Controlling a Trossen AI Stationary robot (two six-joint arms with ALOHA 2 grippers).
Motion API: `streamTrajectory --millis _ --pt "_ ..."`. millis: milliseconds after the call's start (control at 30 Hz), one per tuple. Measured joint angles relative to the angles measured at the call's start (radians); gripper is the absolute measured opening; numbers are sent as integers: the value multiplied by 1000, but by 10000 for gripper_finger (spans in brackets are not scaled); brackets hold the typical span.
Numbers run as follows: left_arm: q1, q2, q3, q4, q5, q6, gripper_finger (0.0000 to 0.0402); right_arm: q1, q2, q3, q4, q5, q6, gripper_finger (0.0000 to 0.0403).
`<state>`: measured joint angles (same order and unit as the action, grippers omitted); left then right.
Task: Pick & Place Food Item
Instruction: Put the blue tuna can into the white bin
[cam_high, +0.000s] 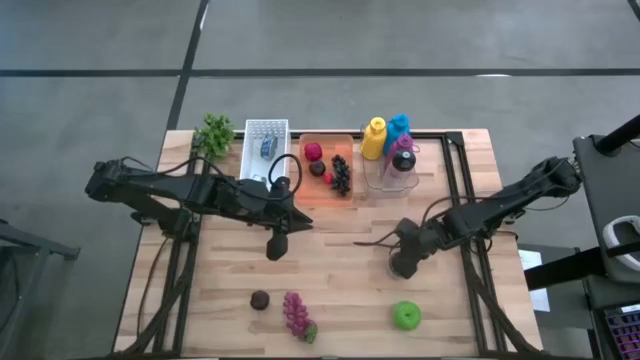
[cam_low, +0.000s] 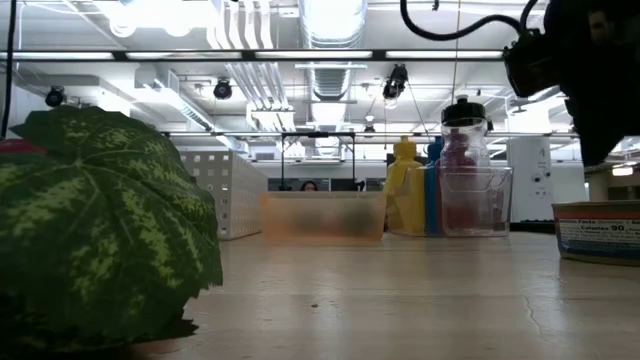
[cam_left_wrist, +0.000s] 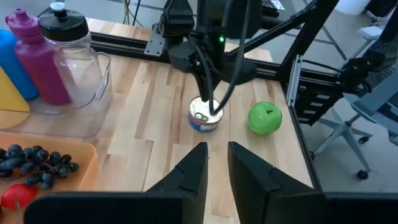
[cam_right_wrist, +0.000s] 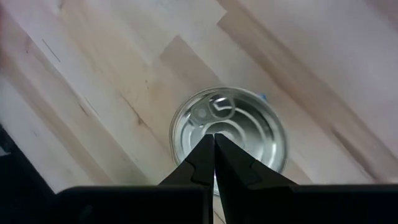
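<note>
From the high view, the right gripper (cam_high: 402, 268) sits at about 4 o'clock on the wooden surface (cam_high: 340, 270), hanging right over a spot where the can must be, though the arm hides it here; the green apple (cam_high: 406, 316) is just at 6 o'clock from it, and the left gripper (cam_high: 276, 246) hangs mid-surface, near the orange tray (cam_high: 327, 146) of fruit at its 1 o'clock. A purple grape bunch (cam_high: 297, 314) and a dark round fruit (cam_high: 260, 299) lie along the near edge. The low view mostly gives a big green leaf (cam_low: 100, 220) up close, plus the can (cam_low: 598, 232) standing at the far right with the dark arm above it. In the left wrist view the left gripper (cam_left_wrist: 216, 163) has its 2 fingers narrow, just a slim gap, holding nothing, and it looks across at the can (cam_left_wrist: 204, 116) with the apple (cam_left_wrist: 265, 118) just beside it at 3 o'clock. The right wrist view settles it: the right gripper (cam_right_wrist: 214, 152) is pinched fully together, empty, tips centred over the can (cam_right_wrist: 229, 132) lid. So I'd say we're at the approach step, nothing picked yet. Next move probably needs those fingers spread wider than the can, then a drop down around its sides before squeezing.
</note>
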<state>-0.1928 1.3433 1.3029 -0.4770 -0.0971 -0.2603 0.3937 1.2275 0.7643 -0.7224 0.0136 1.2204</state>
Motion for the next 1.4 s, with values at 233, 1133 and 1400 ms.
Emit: streamTrajectory --millis 233,1133,1400 --pt "0 0 0 -11 0 3 67 3 127 0 43 -41 -16 8" --pt "0 0 0 -25 0 2 67 -73 422 184 206 16 -209 8" --pt "-2 0 0 -26 0 -1 67 -120 522 317 200 13 -343 8"
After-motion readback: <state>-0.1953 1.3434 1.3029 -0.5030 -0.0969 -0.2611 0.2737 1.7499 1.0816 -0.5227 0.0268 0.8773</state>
